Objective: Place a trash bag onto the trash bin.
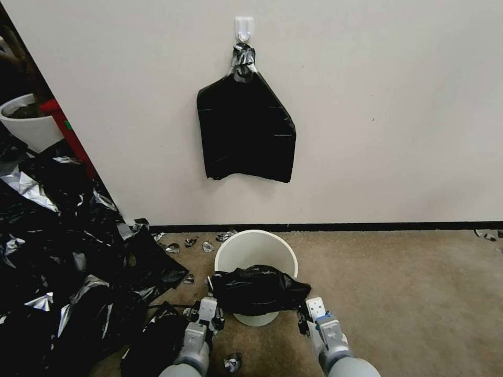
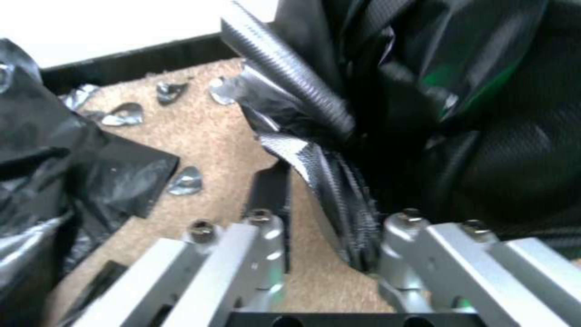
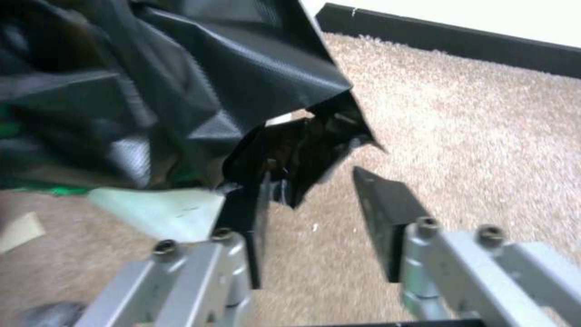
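Note:
The cream-white trash bin [image 1: 255,242] stands on the carpet near the wall. The black trash bag [image 1: 258,289] lies crumpled over the bin's near rim and front side, and the far part of the bin's mouth is uncovered. My left gripper [image 1: 212,308] is at the bag's left end. In the left wrist view this gripper [image 2: 315,186] is open, with a gathered fold of the bag [image 2: 339,200] lying against one finger. My right gripper [image 1: 309,310] is at the bag's right end. It is open [image 3: 308,177], and a corner of the bag [image 3: 302,150] hangs between its fingertips. Below the film, the bin's pale side [image 3: 160,210] shows.
A flat black bundle [image 1: 246,128] hangs from a wall hook above the bin. A big heap of black and silvery film [image 1: 63,251] covers the floor to the left, with a white pot of soil [image 1: 23,125] behind it. Small film scraps [image 1: 188,243] lie near the baseboard. Bare carpet [image 1: 408,293] lies to the right.

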